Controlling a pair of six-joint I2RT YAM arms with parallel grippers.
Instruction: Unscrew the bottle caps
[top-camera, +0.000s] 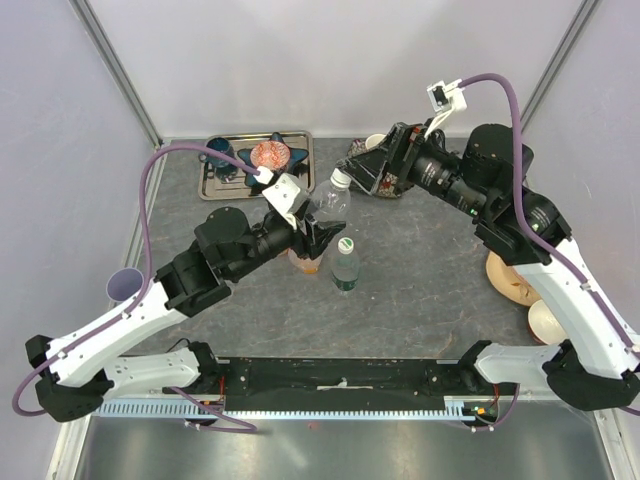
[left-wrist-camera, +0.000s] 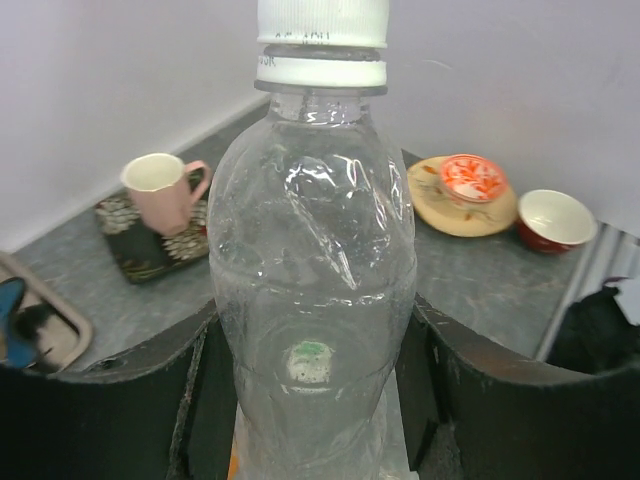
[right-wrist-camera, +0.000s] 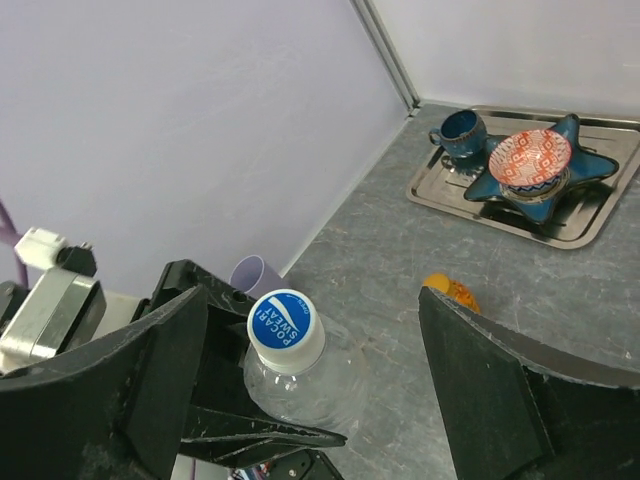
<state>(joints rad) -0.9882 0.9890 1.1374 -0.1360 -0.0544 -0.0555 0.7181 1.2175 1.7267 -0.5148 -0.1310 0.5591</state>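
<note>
- Left wrist view: the colourless bottle (left-wrist-camera: 315, 300) is clamped by the left gripper (left-wrist-camera: 315, 400) — cap (left-wrist-camera: 322, 40) on.
- The right gripper (right-wrist-camera: 312, 300) is spread wide at the bottle's two o'clock — nothing grasped.

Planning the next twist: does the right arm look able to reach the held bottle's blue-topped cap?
Likely yes: the right arm has its jaws open beside the cap of the bottle, nothing between them.

Reaching to desk centre with left claw (top-camera: 318, 238) clamped tight; closing right claw (top-camera: 362, 168), still spread wide, raised near far edge.
</note>
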